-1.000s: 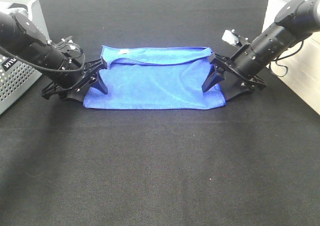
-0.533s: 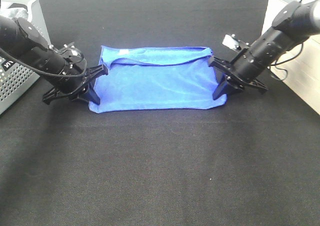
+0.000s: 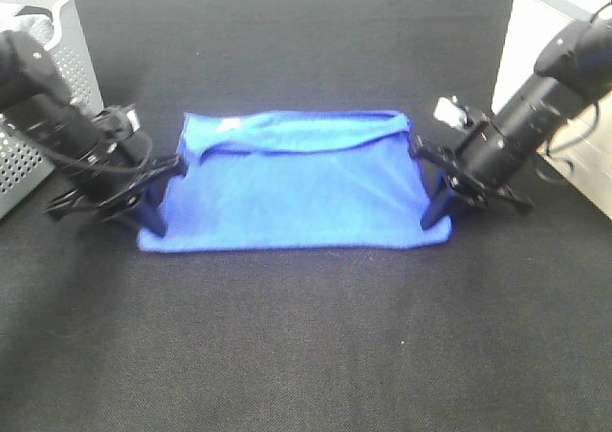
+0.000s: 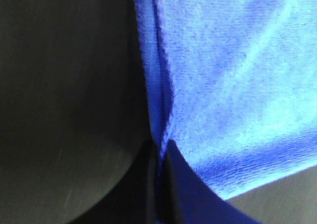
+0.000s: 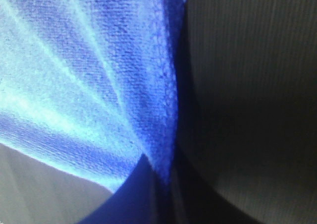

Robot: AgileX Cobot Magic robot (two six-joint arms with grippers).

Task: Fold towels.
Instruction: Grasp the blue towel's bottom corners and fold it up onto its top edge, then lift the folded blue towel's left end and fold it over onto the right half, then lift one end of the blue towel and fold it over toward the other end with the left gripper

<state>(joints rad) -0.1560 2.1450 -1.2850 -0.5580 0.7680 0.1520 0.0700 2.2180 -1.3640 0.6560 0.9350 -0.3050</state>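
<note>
A blue towel (image 3: 292, 182) lies folded once on the black table (image 3: 306, 336), stretched wide between my two grippers. My left gripper (image 3: 153, 214) is shut on the towel's near left corner; the left wrist view shows the fabric (image 4: 218, 75) pinched between the black fingers (image 4: 185, 194). My right gripper (image 3: 435, 217) is shut on the near right corner; the right wrist view shows the cloth (image 5: 89, 80) clamped between its fingers (image 5: 133, 196). The far edge of the towel carries a small white label (image 3: 229, 123).
A grey perforated basket (image 3: 48, 88) stands at the far left, close behind the left arm. A white surface (image 3: 535, 31) with cables lies at the far right behind the right arm.
Both grippers closed on the towel's near corners and moved toward the front and outward, dragging the near edge forward and pulling the towel wider and flatter.
</note>
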